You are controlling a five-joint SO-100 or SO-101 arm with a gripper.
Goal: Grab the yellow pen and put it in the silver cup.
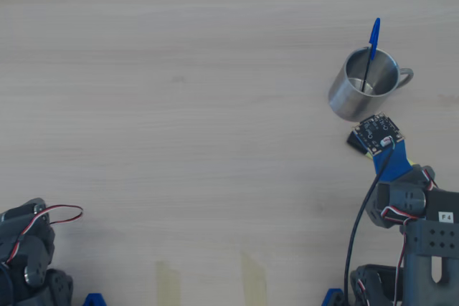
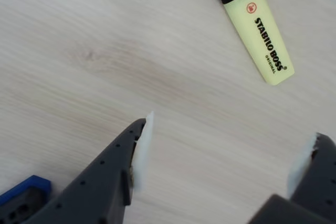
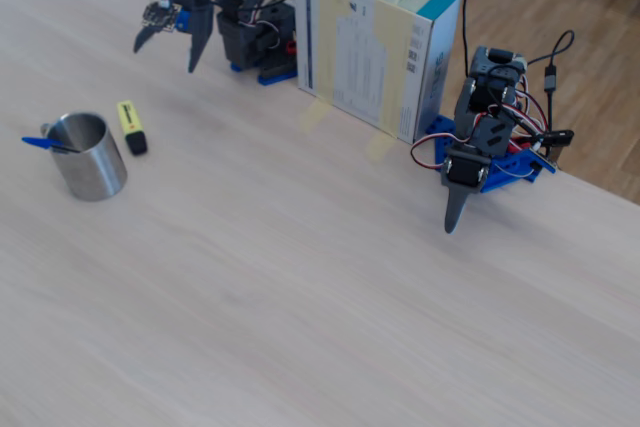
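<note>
One camera hangs high and looks straight down at the surface (image 1: 179,105). Another rides on the arm, very close to the surface, looking past the tool (image 2: 223,153). A third stands off to one side, far back, looking down slantwise. The high and side cameras both show the silver cup (image 1: 362,87) (image 3: 90,162).

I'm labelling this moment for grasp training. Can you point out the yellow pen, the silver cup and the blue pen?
yellow pen (image 2: 259,34), wrist view, on its yellow barrel.
silver cup (image 1: 346,99), overhead view, on its outer wall.
blue pen (image 1: 374,37), overhead view, on its blue cap.
</note>
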